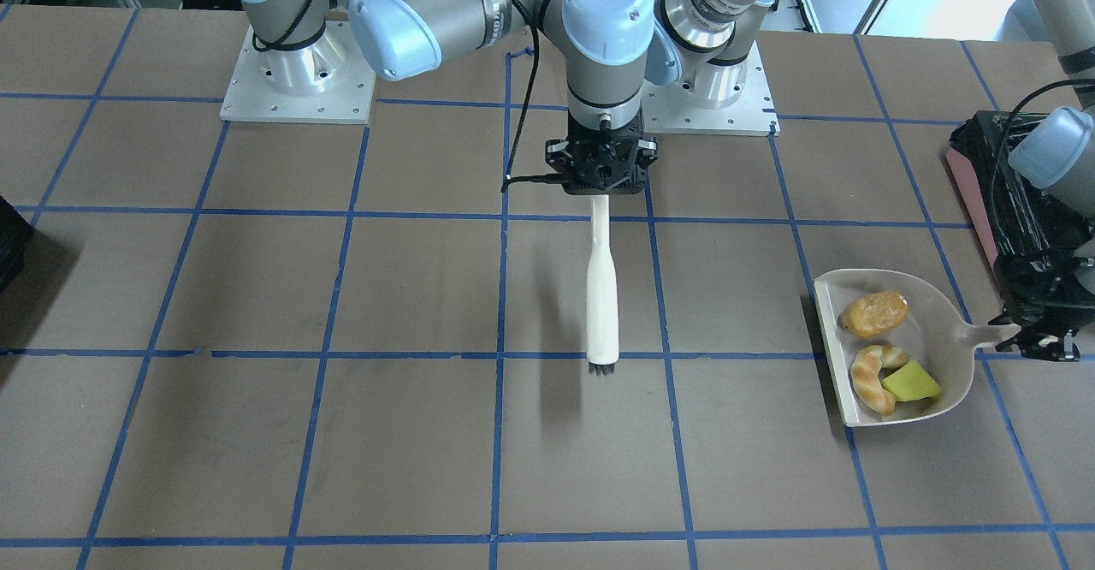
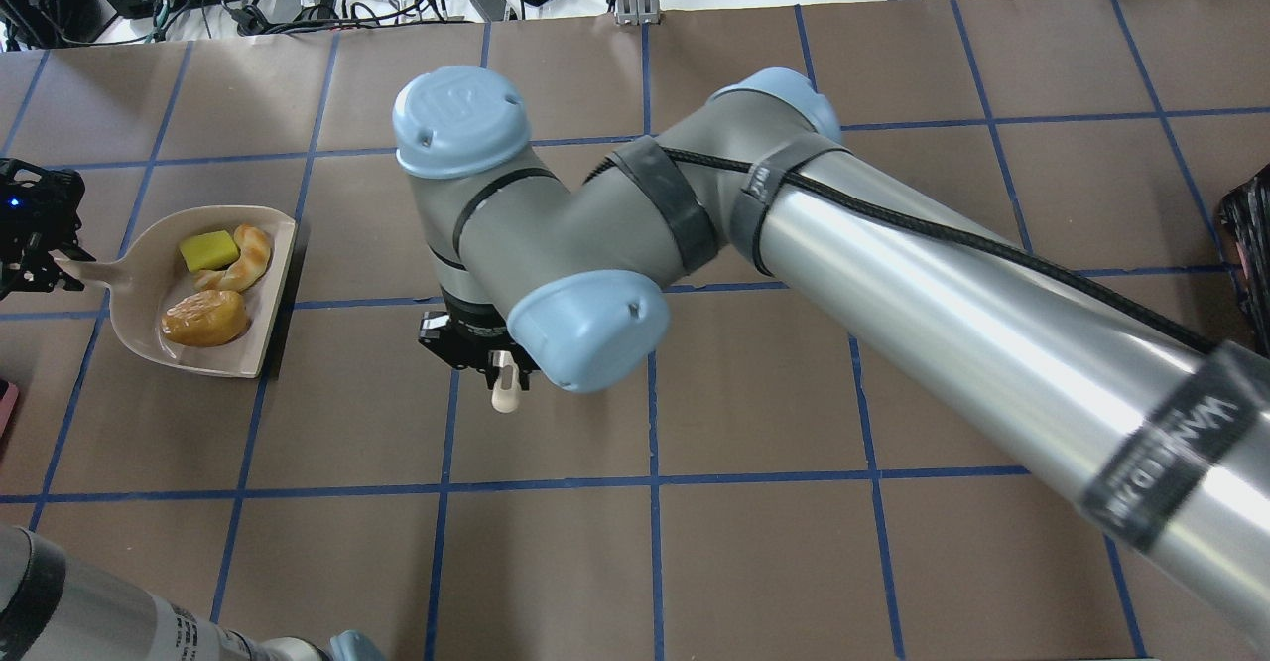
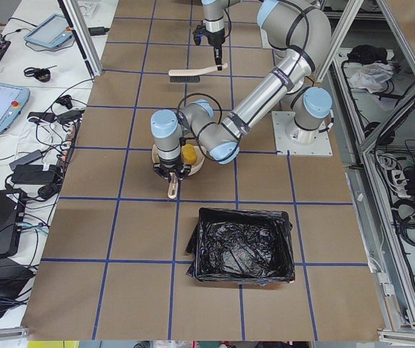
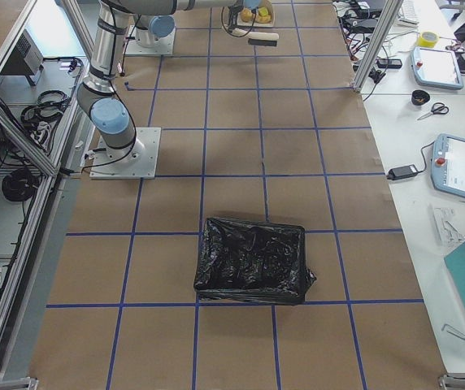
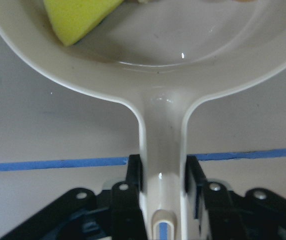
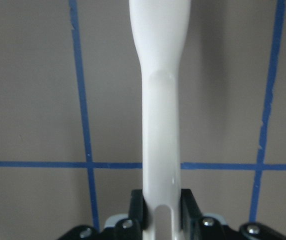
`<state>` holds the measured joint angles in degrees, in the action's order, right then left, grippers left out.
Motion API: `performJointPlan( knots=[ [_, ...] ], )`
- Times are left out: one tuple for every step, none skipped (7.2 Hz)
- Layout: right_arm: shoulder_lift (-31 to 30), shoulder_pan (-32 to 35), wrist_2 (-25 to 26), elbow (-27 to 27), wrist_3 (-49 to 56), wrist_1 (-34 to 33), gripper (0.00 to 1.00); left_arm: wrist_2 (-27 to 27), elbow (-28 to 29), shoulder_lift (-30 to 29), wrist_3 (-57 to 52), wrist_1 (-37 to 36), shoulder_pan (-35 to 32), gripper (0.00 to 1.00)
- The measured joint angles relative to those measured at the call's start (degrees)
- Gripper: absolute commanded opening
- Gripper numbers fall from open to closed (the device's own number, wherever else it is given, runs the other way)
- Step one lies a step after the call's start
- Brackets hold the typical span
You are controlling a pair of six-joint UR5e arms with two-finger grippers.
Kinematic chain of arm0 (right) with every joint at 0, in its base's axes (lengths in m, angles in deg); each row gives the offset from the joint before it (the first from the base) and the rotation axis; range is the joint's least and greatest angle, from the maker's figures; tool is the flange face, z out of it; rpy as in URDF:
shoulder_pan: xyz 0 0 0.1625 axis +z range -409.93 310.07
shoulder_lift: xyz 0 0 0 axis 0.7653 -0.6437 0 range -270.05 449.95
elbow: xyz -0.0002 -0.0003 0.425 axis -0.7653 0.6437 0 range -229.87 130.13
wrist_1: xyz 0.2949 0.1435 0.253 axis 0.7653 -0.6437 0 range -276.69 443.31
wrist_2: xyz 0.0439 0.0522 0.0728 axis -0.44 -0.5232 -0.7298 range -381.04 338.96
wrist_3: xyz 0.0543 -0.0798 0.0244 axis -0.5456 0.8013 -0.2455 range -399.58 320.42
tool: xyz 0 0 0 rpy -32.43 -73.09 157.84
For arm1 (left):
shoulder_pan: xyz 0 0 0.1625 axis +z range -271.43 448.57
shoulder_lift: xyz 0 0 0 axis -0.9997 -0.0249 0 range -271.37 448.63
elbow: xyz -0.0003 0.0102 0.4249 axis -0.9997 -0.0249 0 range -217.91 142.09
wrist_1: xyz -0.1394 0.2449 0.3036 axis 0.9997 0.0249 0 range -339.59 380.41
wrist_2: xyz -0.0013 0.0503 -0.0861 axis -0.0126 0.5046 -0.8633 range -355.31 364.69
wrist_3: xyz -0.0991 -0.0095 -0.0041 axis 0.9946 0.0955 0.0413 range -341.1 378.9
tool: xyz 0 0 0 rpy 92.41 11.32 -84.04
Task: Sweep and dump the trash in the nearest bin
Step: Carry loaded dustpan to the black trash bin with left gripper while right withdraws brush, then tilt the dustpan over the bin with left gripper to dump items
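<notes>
Cream plastic dustpan, in the front view, carries the golden-brown potato-like lump, the tan croissant-like twist and the yellow-green sponge cube, near the pink bin lined with a black bag. Left wrist view: the left pincer is clenched on the dustpan handle. Right wrist view: the right pincer grasps the white brush handle.
</notes>
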<state>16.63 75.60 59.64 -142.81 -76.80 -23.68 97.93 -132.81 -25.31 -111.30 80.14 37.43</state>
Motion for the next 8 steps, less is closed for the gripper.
performJointPlan(
  knots=[
    [-3.4, -0.4, 2.4, -6.1, 0.0, -2.7, 0.00, -2.6, 0.4, 0.9, 1.5, 3.0, 1.7, 0.00],
    [-5.2, -0.5, 4.7, -10.6, -0.2, -5.1, 0.00, -4.4, 1.4, 2.0, 3.3, 6.6, 3.8, 0.00],
    [-6.1, -0.6, 6.5, -13.6, -0.6, -6.9, 0.00, -5.5, 3.5, 3.3, 5.9, 11.2, 5.6, 0.00],
    [-6.7, -0.8, 7.9, -15.6, -0.9, -8.4, 0.00, -6.2, 5.9, 4.8, 9.4, 15.9, 7.2, 0.00],
    [-6.9, -1.1, 8.5, -17.1, -0.5, -9.2, 0.00, -6.2, 7.5, 6.4, 12.8, 18.8, 9.1, 0.00],
    [-7.0, -1.3, 8.7, -18.9, 0.6, -9.5, 0.00, -6.2, 8.3, 8.2, 16.0, 20.7, 12.5, 0.00],
    [-7.1, -1.2, 8.8, -20.4, 1.6, -9.7, 0.00, -6.2, 8.6, 9.9, 17.9, 22.0, 16.5, 0.00],
    [-7.2, -1.0, 8.8, -21.2, 1.9, -9.7, 0.00, -6.1, 8.8, 11.3, 18.7, 22.8, 20.3, 0.00]
  ],
)
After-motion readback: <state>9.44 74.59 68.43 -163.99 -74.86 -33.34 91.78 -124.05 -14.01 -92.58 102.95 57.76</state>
